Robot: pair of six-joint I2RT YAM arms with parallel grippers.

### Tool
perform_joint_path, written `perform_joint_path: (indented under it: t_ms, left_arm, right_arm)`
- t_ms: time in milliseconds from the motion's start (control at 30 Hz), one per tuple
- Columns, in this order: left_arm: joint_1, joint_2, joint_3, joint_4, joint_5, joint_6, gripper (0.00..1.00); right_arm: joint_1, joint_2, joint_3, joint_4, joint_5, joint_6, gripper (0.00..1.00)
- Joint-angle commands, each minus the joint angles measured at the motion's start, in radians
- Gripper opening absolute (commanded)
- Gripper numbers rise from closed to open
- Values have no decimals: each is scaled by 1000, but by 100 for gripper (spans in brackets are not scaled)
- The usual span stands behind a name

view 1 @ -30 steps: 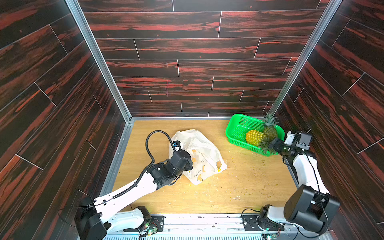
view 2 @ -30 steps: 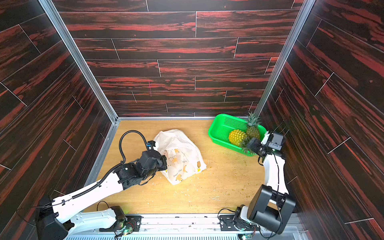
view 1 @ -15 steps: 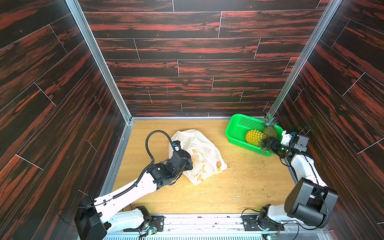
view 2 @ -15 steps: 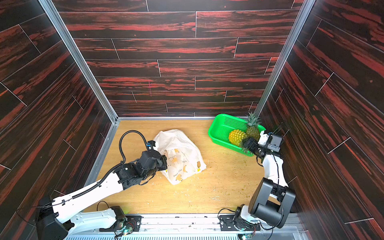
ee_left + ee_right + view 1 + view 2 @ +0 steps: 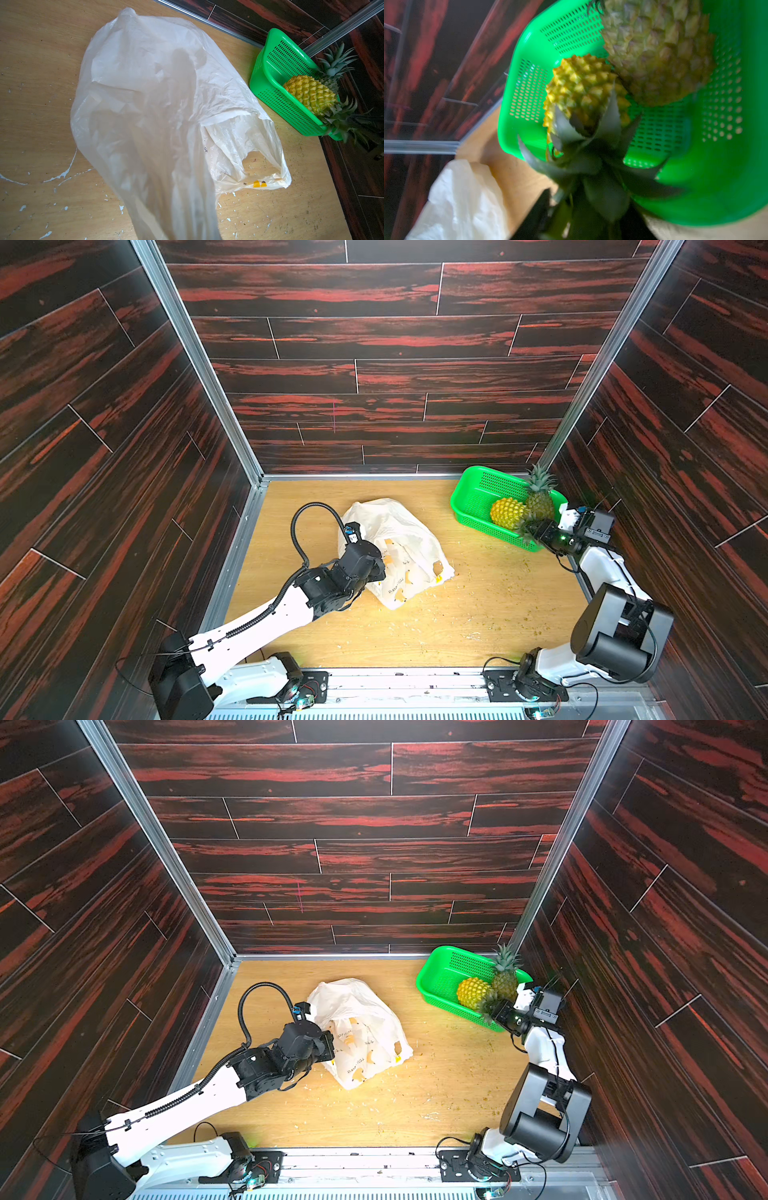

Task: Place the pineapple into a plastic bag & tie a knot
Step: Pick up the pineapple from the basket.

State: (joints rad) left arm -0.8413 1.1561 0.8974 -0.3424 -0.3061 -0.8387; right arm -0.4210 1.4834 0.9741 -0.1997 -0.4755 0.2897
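The white plastic bag (image 5: 401,537) (image 5: 365,1019) lies crumpled mid-table, its mouth toward the basket. My left gripper (image 5: 376,568) (image 5: 329,1048) is shut on the bag's near edge, and bunched plastic (image 5: 145,104) hides its fingers in the left wrist view. The yellow pineapple (image 5: 508,512) (image 5: 473,992) (image 5: 581,89) lies in the green basket with its crown over the near rim. My right gripper (image 5: 535,531) (image 5: 496,1011) (image 5: 581,207) is closing on that crown, its leaves filling the jaws. No knot is in view.
The green perforated basket (image 5: 478,493) (image 5: 432,977) (image 5: 268,68) sits in the back right corner. A second, greener pineapple (image 5: 540,502) (image 5: 658,52) stands upright in it against the right wall. Crumbs litter the wooden floor. Dark panelled walls close three sides.
My right gripper has moved in toward the basket onto the yellow pineapple's crown, and its jaws are closing on the leaves. The left arm and the bag have not moved.
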Motion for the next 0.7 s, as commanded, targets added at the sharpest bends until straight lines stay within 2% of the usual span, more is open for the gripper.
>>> perform_joint_path:
  t_ms: [0,133,200,667]
  left_arm:
    - [5,-30,-13,-4,-17,-5,0]
    - [6,-35,-15,-5,-19,-9,0]
    - [5,-38,-17,-4,-18,-10,0]
    - [5,-39,-33,14,-21,-20,0]
  right_arm:
    - [5,19,6,1,-35,6,29]
    - [1,-6,14,-1,-59,7,6]
    - [-1,-31,20,-4,-73,4,0]
    - [-2,-259,100,-85,-176,-1,0]
